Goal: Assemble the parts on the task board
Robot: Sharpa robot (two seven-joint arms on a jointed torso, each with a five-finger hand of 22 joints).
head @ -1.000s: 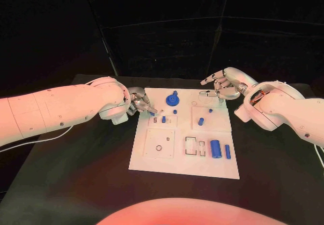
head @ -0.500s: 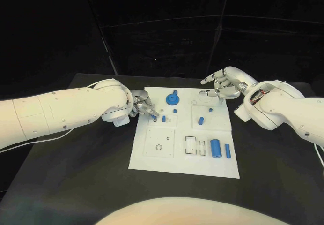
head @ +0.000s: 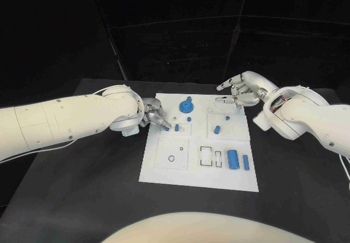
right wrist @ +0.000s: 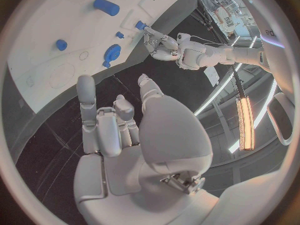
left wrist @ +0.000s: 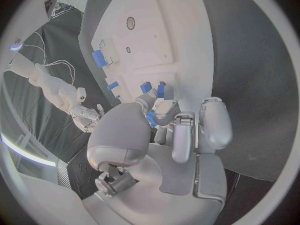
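1. Fingers of the shiny silver left hand point(head: 153, 114) pinch a small blue plastic peg point(left wrist: 150, 118) at the left edge of the flat white task board point(head: 182, 172).
2. Shiny silver right hand point(head: 239, 91) hangs over the board's far right corner, fingers loosely curled, holding nothing.

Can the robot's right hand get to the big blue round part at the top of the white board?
Probably yes. The right hand hovers empty near the white task board's far edge, and nothing stands between it and the blue round part.
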